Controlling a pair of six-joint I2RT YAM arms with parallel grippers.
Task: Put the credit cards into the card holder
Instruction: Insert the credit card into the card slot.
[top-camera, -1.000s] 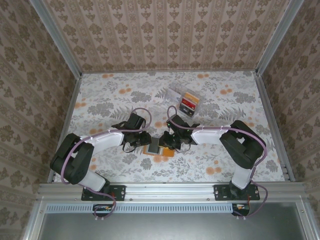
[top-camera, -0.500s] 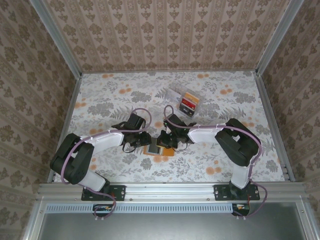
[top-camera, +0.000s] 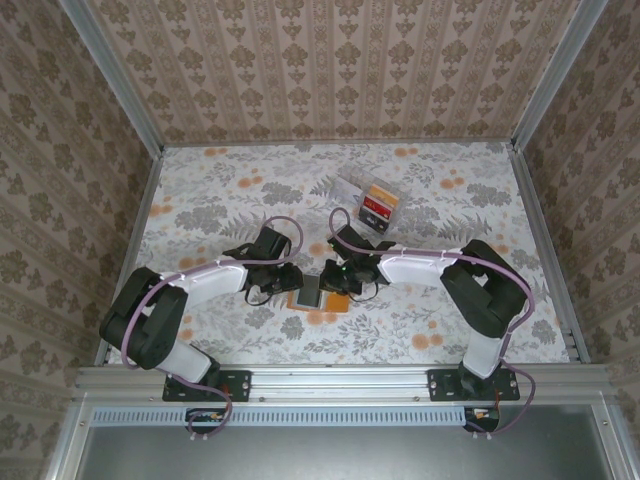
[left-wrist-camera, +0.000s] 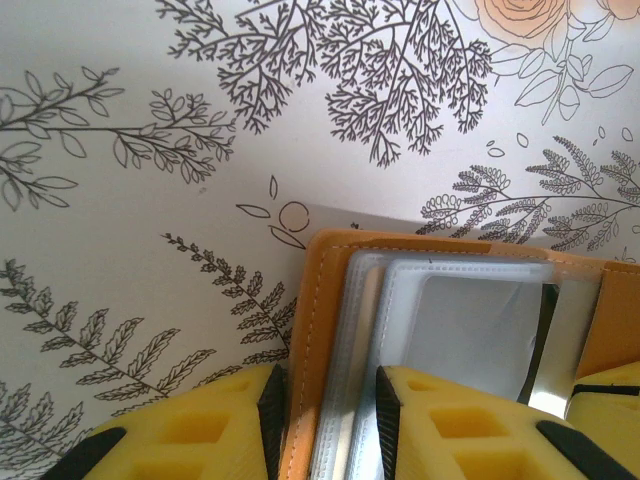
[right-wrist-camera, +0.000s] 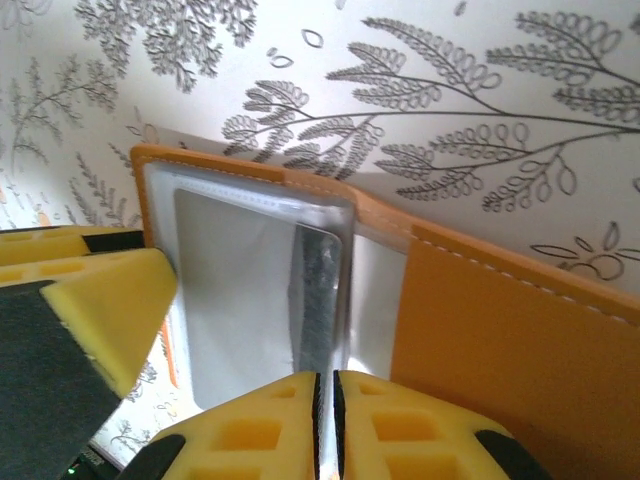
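Note:
The orange-tan card holder (top-camera: 338, 305) lies open on the flowered table between both arms. My left gripper (left-wrist-camera: 327, 405) is shut on its left edge, pinching the orange cover (left-wrist-camera: 308, 320) and the clear inner sleeves. My right gripper (right-wrist-camera: 325, 385) is nearly shut but holds no card, with its fingers at the right edge of the clear sleeves of the card holder (right-wrist-camera: 500, 330). From above, the left gripper (top-camera: 290, 283) and the right gripper (top-camera: 333, 283) nearly meet over the holder. A red card (top-camera: 372, 209) and an orange card (top-camera: 382, 195) lie in a clear box.
The clear plastic box (top-camera: 352, 186) sits behind the grippers, toward the back middle of the table. A yellow finger (right-wrist-camera: 100, 300) of the left gripper stands close on the left in the right wrist view. Metal rails border the table (top-camera: 200, 200).
The right gripper slid a little to the left over the card holder, then eased back to the right. The left arm and the holder stayed in place.

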